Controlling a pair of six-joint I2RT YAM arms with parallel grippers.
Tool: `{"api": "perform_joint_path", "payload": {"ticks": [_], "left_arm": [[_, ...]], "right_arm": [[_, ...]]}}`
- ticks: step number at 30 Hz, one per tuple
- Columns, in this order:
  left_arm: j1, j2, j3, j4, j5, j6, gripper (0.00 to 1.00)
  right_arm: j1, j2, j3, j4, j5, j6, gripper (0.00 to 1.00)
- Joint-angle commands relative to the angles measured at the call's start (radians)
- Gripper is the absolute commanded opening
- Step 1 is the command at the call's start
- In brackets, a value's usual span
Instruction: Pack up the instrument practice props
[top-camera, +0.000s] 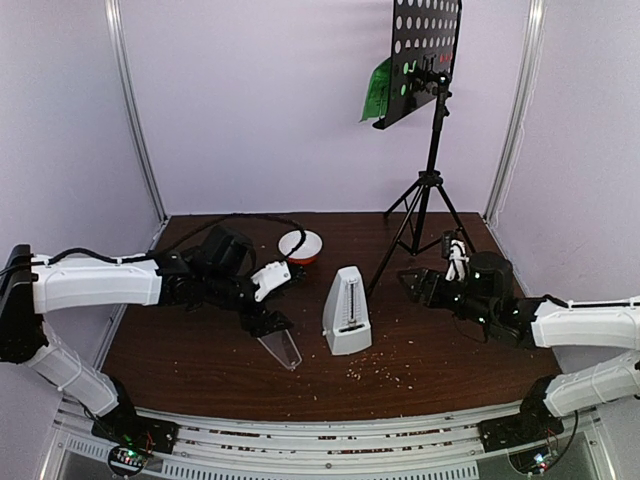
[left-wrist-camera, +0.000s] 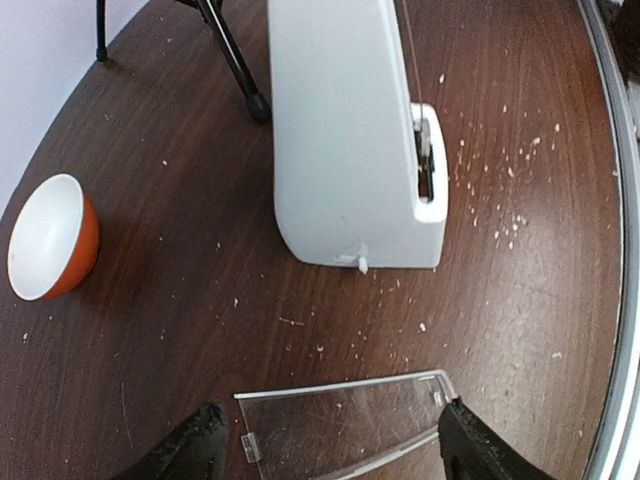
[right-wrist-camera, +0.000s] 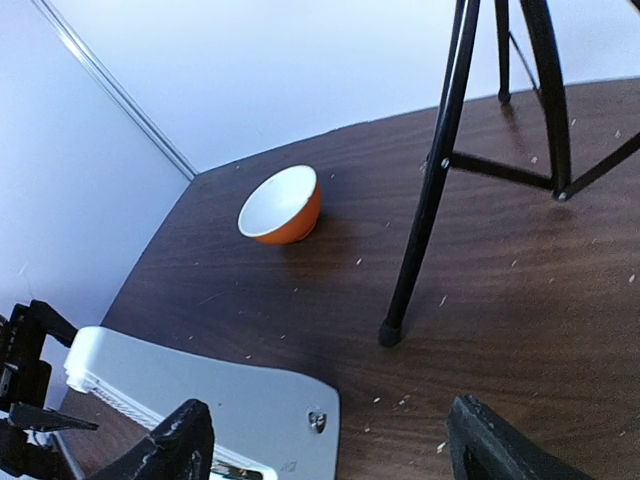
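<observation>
Both pincers gape: left gripper (left-wrist-camera: 333, 448) straddles the clear wedge cover (left-wrist-camera: 345, 418) near the white metronome (left-wrist-camera: 345, 140), right gripper (right-wrist-camera: 330, 425) empty.

Bright, even light; ahead-left of the left tool (left-wrist-camera: 330, 432), the bowl (left-wrist-camera: 50, 238) casts a soft shadow. Wrist views bow at their edges.

A small orange bowl (top-camera: 300, 245), white inside, stands upright on the dark, crumb-speckled wooden table (top-camera: 180, 345).
</observation>
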Motion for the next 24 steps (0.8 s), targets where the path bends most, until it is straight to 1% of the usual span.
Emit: {"api": "perform_joint_path", "payload": {"ticks": [1, 3, 5, 7, 8, 13, 17, 18, 20, 24], "left_arm": [[0.0, 0.046, 0.012, -0.135, -0.022, 0.154, 0.75], [0.0, 0.053, -0.025, -0.082, -0.057, 0.165, 0.75], [0.0, 0.063, -0.076, -0.024, -0.142, 0.196, 0.76], [-0.001, 0.077, -0.111, 0.011, -0.155, 0.212, 0.79], [-0.001, 0.085, -0.112, 0.014, -0.147, 0.211, 0.8], [0.0, 0.128, -0.143, 0.045, -0.147, 0.225, 0.81], [0.0, 0.209, -0.114, 0.026, -0.141, 0.223, 0.8], [-0.002, 0.226, -0.106, 0.021, -0.145, 0.222, 0.78], [-0.002, 0.251, -0.094, 0.012, -0.155, 0.22, 0.72], [-0.009, 0.26, -0.087, 0.011, -0.163, 0.212, 0.55]], "right_arm": [[-0.076, -0.064, 0.006, -0.018, 0.0, -0.264, 0.83], [-0.13, -0.088, -0.039, 0.057, -0.021, -0.302, 0.83], [-0.194, -0.103, -0.107, 0.178, -0.058, -0.262, 0.83], [-0.212, -0.109, -0.172, 0.291, -0.088, -0.244, 0.83], [-0.215, -0.113, -0.193, 0.319, -0.093, -0.243, 0.83], [-0.219, -0.125, -0.224, 0.328, -0.109, -0.23, 0.85], [-0.221, -0.118, -0.226, 0.325, -0.098, -0.231, 0.86], [-0.222, -0.115, -0.226, 0.326, -0.097, -0.231, 0.86], [-0.224, -0.107, -0.224, 0.327, -0.095, -0.228, 0.87], [-0.227, -0.092, -0.227, 0.336, -0.096, -0.222, 0.87]]}}
